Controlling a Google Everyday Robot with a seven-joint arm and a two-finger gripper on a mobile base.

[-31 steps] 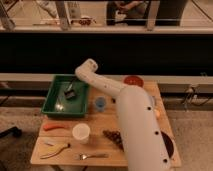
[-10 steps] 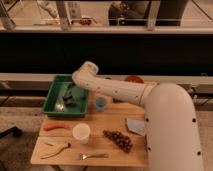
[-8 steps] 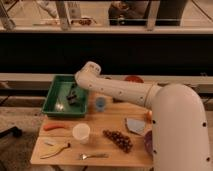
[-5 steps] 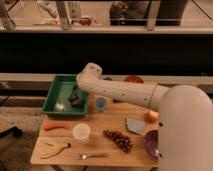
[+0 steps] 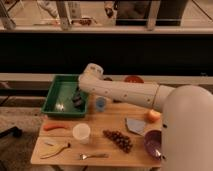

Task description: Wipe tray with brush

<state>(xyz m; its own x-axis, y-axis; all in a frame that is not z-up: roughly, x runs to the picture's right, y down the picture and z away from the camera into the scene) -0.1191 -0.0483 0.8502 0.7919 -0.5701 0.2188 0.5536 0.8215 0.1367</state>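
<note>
Indoors, pale wooden worktop (image 5: 107,122) standing before a dark wall (image 5: 150,55), green rectangular plastic tray (image 5: 51,97) sitting at its back-left corner, pincer (image 5: 77,99) hanging above it, pinching a small blackish brush (image 5: 76,103).

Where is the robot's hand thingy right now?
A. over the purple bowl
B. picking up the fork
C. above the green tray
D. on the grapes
C: the gripper is above the green tray, near its right side.
</note>
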